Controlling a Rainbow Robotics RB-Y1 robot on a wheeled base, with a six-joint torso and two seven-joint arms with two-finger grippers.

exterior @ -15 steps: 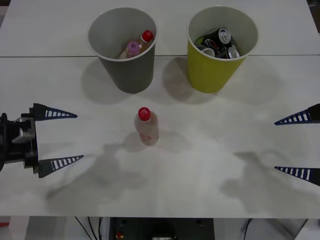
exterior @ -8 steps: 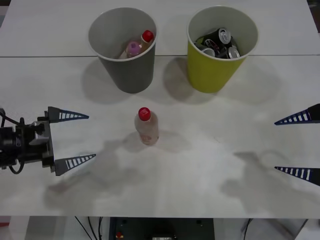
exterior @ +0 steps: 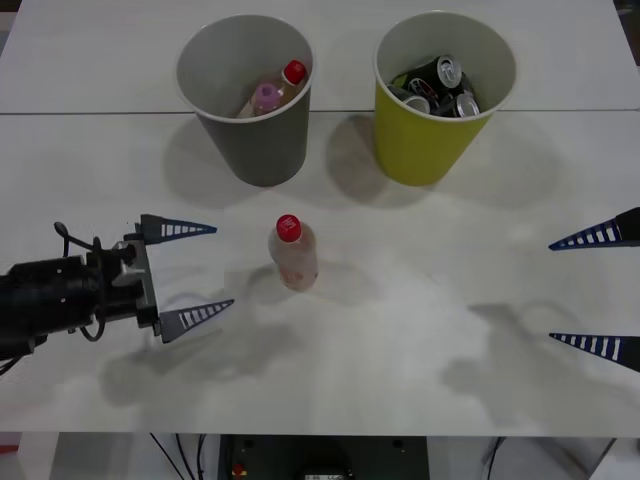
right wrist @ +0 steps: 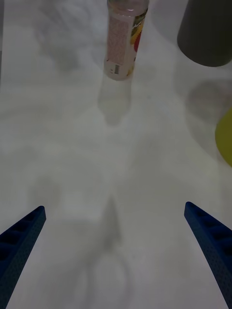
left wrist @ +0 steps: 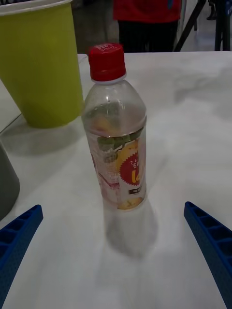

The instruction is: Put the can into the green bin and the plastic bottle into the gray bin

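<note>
The plastic bottle stands upright mid-table with its red cap on, in front of the gray bin. My left gripper is open just left of it, fingers pointing at it with a small gap left. In the left wrist view the plastic bottle stands between and beyond the blue fingers. The green bin stands back right with several cans inside. At the table's right edge my right gripper hangs open, far from the plastic bottle.
Two other bottles, one pink-capped and one red-capped, lie in the gray bin. A seam in the tabletop runs behind the bins. The gray bin and the green bin show at the edge of the right wrist view.
My left gripper has moved right across the table toward the bottle, staying open. The right arm, bottle and bins have not moved.
</note>
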